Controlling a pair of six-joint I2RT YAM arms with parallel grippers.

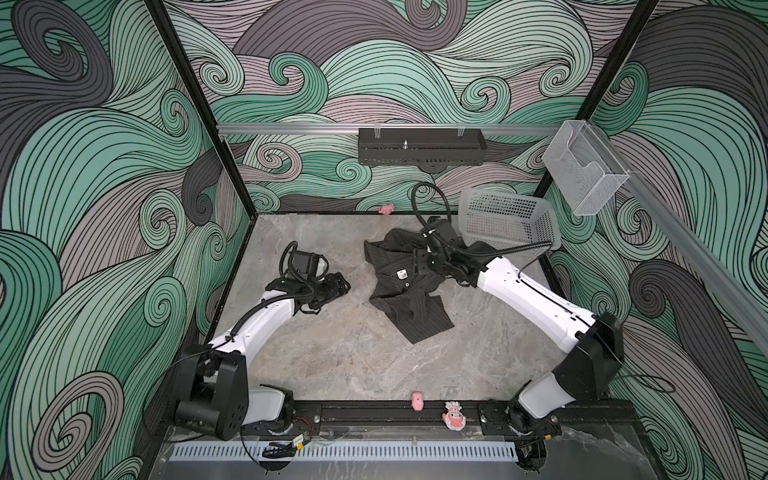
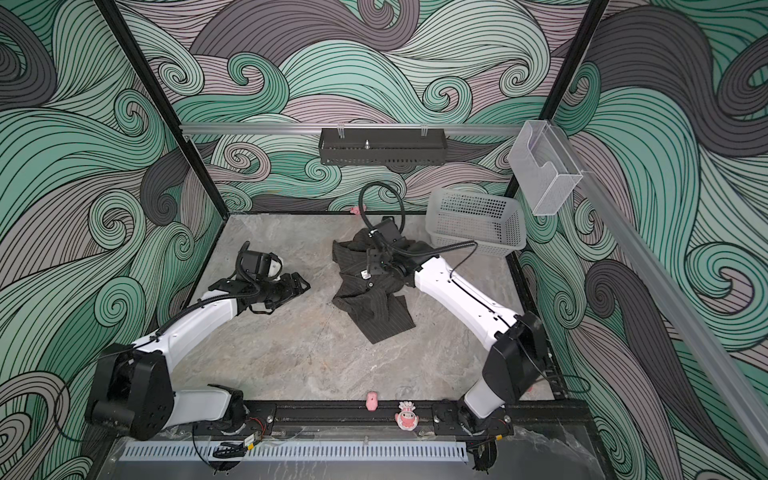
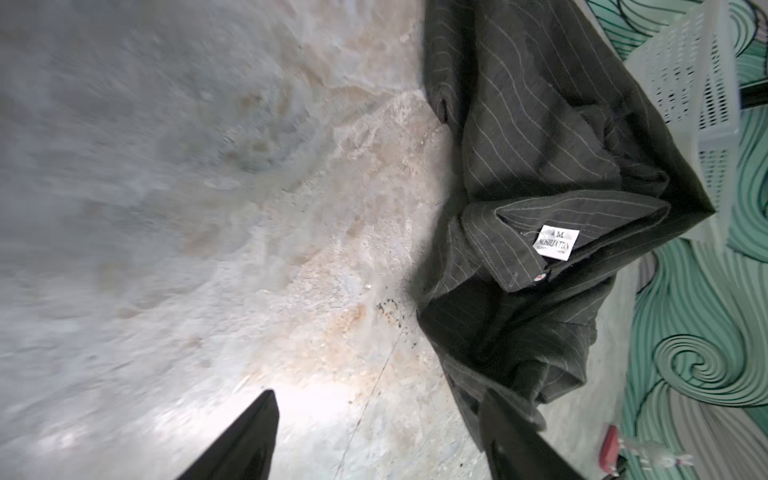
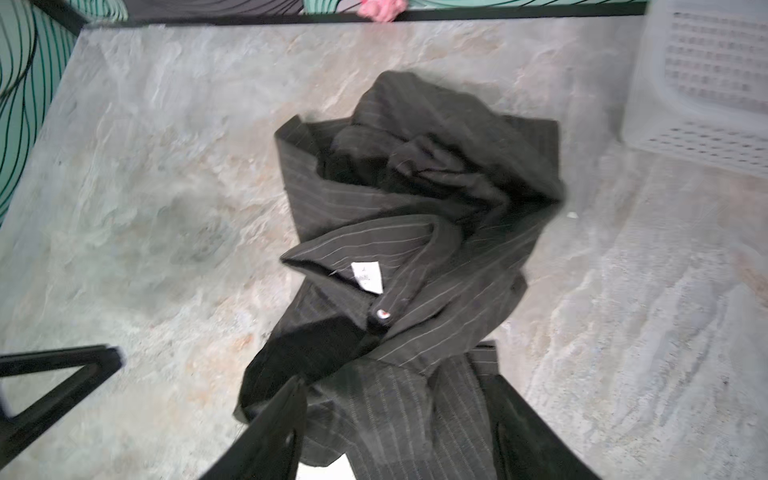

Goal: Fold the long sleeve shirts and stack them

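Your left pincer [image 3: 380,415] is hovering wide open and empty beside the crumpled shirt [image 1: 409,303] on the counter [image 1: 332,353]; your right pincer [image 4: 395,386] is hanging open over it, gripping nothing.

In both top views my right arm [image 1: 536,303] [image 2: 453,295] covers the upper right of the shirt [image 1: 409,299] [image 2: 374,307]. My right wrist view is smeared, the collar label [image 4: 368,277] unreadable.
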